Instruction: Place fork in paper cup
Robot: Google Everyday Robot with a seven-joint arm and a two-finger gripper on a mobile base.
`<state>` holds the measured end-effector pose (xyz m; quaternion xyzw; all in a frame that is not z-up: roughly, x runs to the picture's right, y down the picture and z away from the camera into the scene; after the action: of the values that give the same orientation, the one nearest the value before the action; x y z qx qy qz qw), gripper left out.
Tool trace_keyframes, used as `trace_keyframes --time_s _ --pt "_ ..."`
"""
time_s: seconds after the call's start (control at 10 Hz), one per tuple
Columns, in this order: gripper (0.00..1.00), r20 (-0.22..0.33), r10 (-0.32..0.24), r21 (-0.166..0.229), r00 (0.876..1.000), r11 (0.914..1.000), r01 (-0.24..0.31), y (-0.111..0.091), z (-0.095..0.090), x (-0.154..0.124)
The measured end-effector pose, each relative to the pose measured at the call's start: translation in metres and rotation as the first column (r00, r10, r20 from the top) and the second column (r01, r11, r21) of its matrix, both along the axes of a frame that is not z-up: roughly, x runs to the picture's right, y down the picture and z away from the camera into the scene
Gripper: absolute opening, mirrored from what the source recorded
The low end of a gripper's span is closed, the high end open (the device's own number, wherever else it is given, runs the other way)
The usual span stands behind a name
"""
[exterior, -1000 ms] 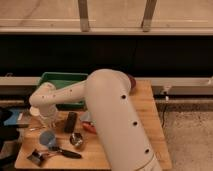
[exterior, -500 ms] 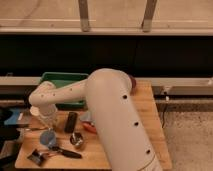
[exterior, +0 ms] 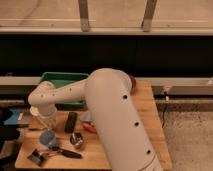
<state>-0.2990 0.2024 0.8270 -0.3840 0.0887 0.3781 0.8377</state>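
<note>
Camera view, one arm in frame. The white arm [exterior: 107, 117] rises from the front right of the desk [exterior: 145, 110] and reaches left, with the wrist bent down over the left part of the desk.

End effector [exterior: 45, 111]: points straight down, just in front of the green tray [exterior: 62, 78]. Fingers closed. Cannot tell whether anything sits between them, as the wrist housing hides the tips.

Paper cup [exterior: 47, 122]: none under the end effector; the pale shape there is the gripper itself.

Fork: cannot make it out anywhere on the desk or at the end effector. If it is at the fingers, the wrist covers it.

Other items, all on the left half of the desk:
- Blue cup [exterior: 48, 137], upright, just in front of the gripper, nearer the camera.
- Black remote [exterior: 71, 121], lying lengthwise, just right of the gripper.
- Small metal cup [exterior: 76, 140], in front of the remote.
- Black-handled utensil [exterior: 62, 152], lying flat along the front edge, its shiny head towards the left corner.
- Red-orange object [exterior: 89, 127], partly hidden behind the arm; cannot identify it.
</note>
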Motion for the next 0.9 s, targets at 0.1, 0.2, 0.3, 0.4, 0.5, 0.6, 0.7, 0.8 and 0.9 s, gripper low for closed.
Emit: trace_keyframes --time_s 0.1,0.2,0.3,0.4,0.5,0.6,0.7,0.8,0.9 --pt "0.0 0.001 0.009 0.004 1.0 1.0 -0.009 -0.002 0.001 0.001" --pt "0.0 0.0 0.004 0.004 1.0 1.0 -0.004 -0.001 0.001 0.001" --pt "0.0 0.001 0.007 0.01 1.0 0.9999 -0.007 -0.003 -0.001 0.003" --pt "0.0 0.003 0.017 0.028 1.0 0.9995 -0.017 -0.009 -0.002 0.007" --pt "0.0 0.004 0.035 0.052 0.999 0.9981 -0.035 -0.022 -0.009 0.012" --pt "0.0 0.002 0.042 0.066 0.999 0.9969 -0.042 -0.031 -0.016 0.014" --pt "0.0 -0.002 0.045 0.082 0.999 0.9956 -0.044 -0.039 -0.023 0.015" --pt "0.0 -0.007 0.043 0.101 0.999 0.994 -0.042 -0.046 -0.029 0.017" --pt "0.0 -0.012 0.041 0.116 0.999 0.9924 -0.04 -0.051 -0.034 0.02"
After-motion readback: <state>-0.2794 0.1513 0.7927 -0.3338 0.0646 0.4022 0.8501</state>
